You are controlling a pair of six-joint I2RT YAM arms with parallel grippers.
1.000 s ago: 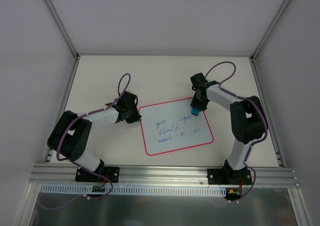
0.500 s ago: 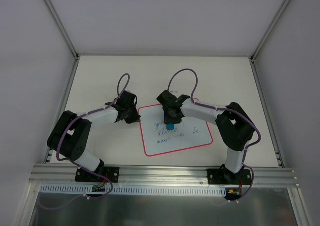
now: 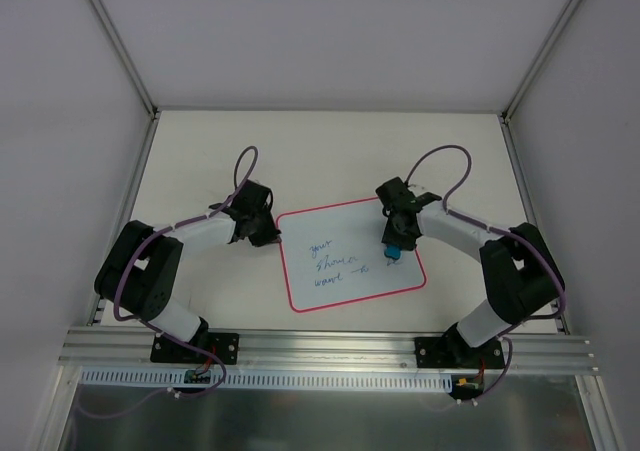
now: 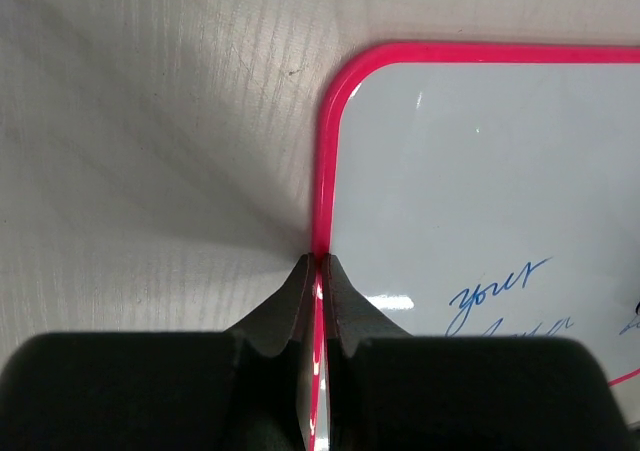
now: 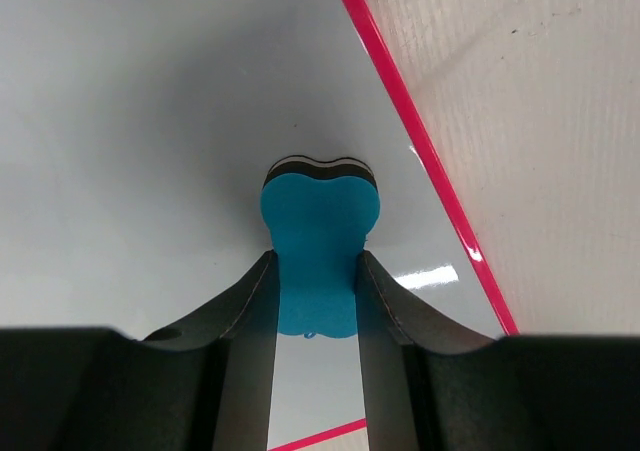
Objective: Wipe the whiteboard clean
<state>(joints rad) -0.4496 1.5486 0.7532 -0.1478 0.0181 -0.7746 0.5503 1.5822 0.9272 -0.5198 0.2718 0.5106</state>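
Note:
The whiteboard [image 3: 346, 227], pale with a pink border, lies flat mid-table with blue handwriting [image 3: 326, 265] mostly on its left half. My left gripper [image 3: 271, 237] is shut on the board's left border [image 4: 320, 191], fingertips [image 4: 334, 267] straddling the pink edge. My right gripper [image 3: 393, 245] is shut on a blue eraser [image 3: 392, 254] and presses it onto the board's right side. In the right wrist view the eraser [image 5: 318, 233] sits squeezed between the fingers [image 5: 384, 301], its felt face on the white surface [image 5: 150, 121] close to the right border [image 5: 420, 141].
The pale table [image 3: 220, 151] is boxed in by white walls with metal posts [image 3: 115, 41] at the back corners. An aluminium rail [image 3: 330, 346] runs along the near edge, carrying both arm bases.
The right arm swept the eraser from the board's top right corner leftward to its centre, then back to the right side. Writing on the upper right is gone. The left arm has not moved.

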